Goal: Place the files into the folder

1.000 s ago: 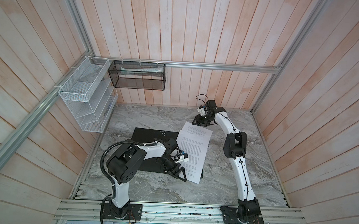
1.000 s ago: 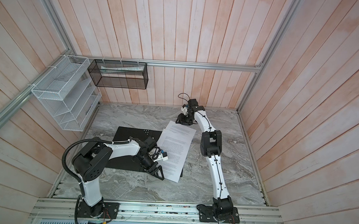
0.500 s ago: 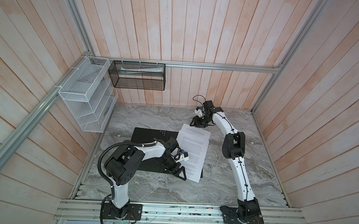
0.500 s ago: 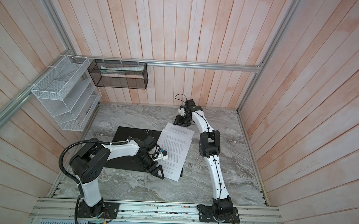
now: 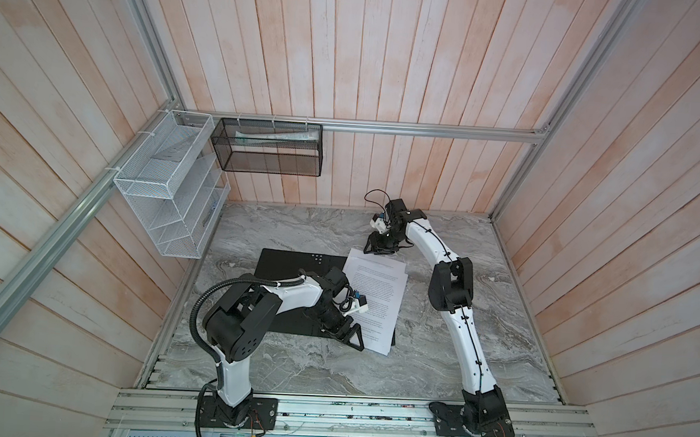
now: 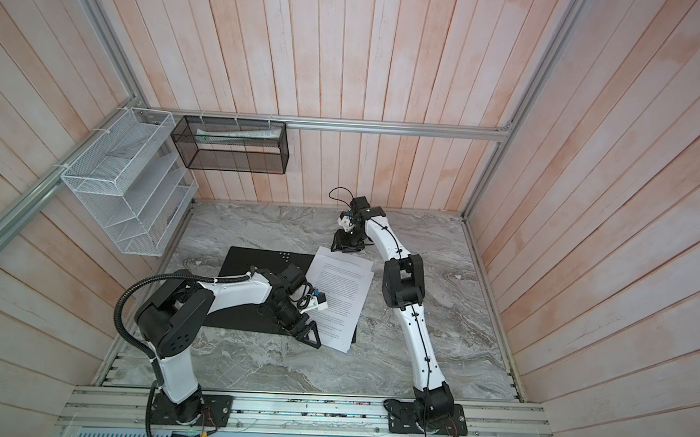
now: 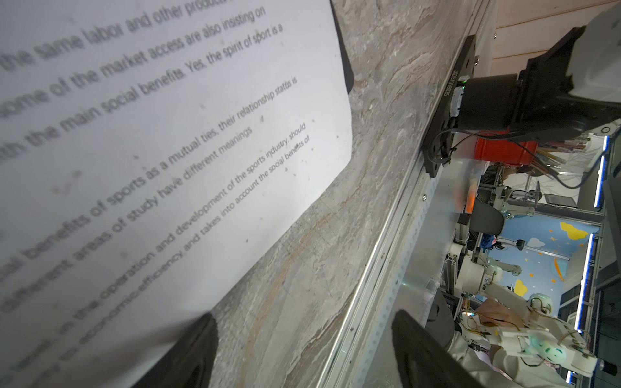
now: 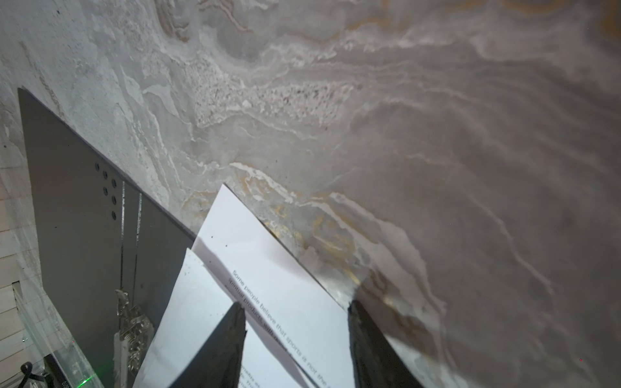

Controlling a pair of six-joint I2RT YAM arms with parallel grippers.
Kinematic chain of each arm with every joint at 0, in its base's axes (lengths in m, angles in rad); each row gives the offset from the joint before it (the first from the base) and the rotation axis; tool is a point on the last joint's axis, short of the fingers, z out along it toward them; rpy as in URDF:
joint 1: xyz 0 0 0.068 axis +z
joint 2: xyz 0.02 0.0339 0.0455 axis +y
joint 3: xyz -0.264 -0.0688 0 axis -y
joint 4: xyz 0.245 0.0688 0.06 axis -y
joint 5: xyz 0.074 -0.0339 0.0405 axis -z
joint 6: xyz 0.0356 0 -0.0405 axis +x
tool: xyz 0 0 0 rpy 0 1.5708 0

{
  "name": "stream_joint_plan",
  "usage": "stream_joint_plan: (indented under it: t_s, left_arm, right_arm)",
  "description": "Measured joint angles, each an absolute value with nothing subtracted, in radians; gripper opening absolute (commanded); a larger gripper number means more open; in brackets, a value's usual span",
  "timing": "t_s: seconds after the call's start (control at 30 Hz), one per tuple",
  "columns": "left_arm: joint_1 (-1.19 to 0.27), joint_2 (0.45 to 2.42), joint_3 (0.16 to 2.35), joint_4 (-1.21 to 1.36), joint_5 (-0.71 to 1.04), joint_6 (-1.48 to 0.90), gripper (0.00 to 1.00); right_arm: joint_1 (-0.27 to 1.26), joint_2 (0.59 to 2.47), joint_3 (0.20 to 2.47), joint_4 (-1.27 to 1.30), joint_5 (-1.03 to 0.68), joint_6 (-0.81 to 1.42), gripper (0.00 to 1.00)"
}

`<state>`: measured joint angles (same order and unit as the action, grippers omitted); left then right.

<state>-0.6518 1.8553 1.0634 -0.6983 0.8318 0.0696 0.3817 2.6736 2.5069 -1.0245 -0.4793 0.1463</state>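
Seen from above, two white robot arms reach over a grey marbled worktop (image 5: 435,358).

The left fingers (image 5: 347,339) stand wide apart, low at the 7 o'clock corner of a small stack of printed sheets (image 5: 376,300). In the left wrist view one finger sits at the near edge of the paper and the other is over bare worktop. Nothing is between them. Whether the first one touches the paper cannot be told.

The right fingers (image 5: 380,248) are about half apart and point down at the 12 o'clock end of the sheets. In the right wrist view one finger overlaps the top sheet and the other stands at the paper's far edge. The gap between them shows only flat paper and worktop, and nothing is pinched.

The sheets lie flat at the middle of the worktop, long axis running 12 to 6 o'clock, with the first lines of text at the 12 o'clock end. They are slightly fanned there. They rest on the right half of the folder (image 5: 291,261), which lies open, black inside up, long axis 9 to 3 o'clock. The paper overhangs the folder's far and near edges. A metal clip (image 8: 131,322) shows along its spine.

Pale wooden plank walls (image 5: 390,84) enclose the worktop, crossed by an aluminium rail (image 5: 428,130). A white wire rack (image 5: 166,200) hangs at 10 o'clock and a black mesh basket (image 5: 269,152) at 11 o'clock.
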Motion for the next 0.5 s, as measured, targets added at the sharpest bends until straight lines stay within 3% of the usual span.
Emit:
stream_joint_plan:
  t_s: [0.37,0.5]
  left_arm:
    - [-0.650,1.855,1.062,-0.689,0.830,0.056,0.84]
    - [-0.650,1.853,1.060,-0.688,0.829,0.055,0.84]
  right_arm:
    - [0.408,2.626,2.438,-1.047,-0.458,0.123,0.49]
    - [0.413,2.622,2.437,-1.050,-0.446,0.122,0.53]
